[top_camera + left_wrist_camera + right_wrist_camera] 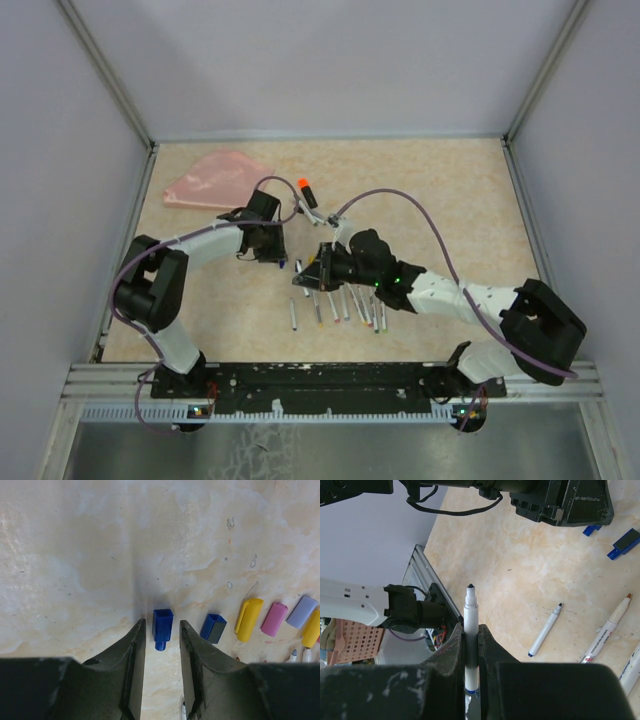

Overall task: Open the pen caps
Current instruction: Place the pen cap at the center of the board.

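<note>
Left claw [162, 624] apart — blue cap [163, 629] lies free on counter [100, 555] under the gap, parked beside other caps [274, 619]. Right claw [471, 628] clamped on bare pen [470, 605], tip up — cap's off.

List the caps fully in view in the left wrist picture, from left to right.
blue cap → second blue cap → yellow cap → pink cap → lavender cap
</note>
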### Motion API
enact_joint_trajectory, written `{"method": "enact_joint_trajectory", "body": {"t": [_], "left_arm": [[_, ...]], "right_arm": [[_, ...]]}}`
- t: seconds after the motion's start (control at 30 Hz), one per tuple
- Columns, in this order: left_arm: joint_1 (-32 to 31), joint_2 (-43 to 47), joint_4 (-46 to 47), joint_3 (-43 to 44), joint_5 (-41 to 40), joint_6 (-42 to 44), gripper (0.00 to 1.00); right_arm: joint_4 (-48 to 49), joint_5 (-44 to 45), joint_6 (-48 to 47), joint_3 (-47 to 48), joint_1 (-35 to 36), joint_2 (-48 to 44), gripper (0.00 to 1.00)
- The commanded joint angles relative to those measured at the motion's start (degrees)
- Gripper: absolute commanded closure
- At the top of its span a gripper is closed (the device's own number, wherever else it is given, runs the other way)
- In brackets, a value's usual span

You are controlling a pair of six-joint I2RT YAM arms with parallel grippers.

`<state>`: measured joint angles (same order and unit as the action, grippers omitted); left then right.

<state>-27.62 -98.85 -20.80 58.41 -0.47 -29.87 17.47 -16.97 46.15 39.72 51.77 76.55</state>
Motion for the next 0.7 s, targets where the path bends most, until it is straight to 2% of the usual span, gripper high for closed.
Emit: {"method": "enact_joint_trajectory", "body": {"t": [0.0, 0.13, 0.3, 0.4, 0.53, 0.67], "left_arm": [[-0.3, 0.2, -1.9, 2.3, -0.9, 1.5, 0.61], [-0.2, 1.8, -3.3, 3.5, -1.8, 2.0, 0.59], [-0.2, 9.8, -4.6, 4.3, -4.8, 2.6, 0.56], [0.0, 16.2, -5.9, 3.6, -8.0, 2.3, 0.47], [0.7, 26.4, -7.2, 0.5, -11.4, 3.5, 0.30], [1.0, 37.6, -7.7, -4.5, -12.4, 4.3, 0.22]], "right_arm": [[2.0, 1.4, 0.1, 1.1, 1.4, -0.3, 1.00], [1.8, 1.8, 0.2, 2.0, 2.0, 0.6, 1.00], [1.7, 2.7, 0.6, 3.2, 3.5, 2.1, 1.00], [1.6, 3.5, 1.0, 4.0, 4.9, 3.5, 1.00], [-0.2, 6.2, 1.9, 5.8, 7.6, 6.0, 1.00], [-8.7, 13.1, 1.9, 11.3, 11.4, 10.2, 1.00]]}}
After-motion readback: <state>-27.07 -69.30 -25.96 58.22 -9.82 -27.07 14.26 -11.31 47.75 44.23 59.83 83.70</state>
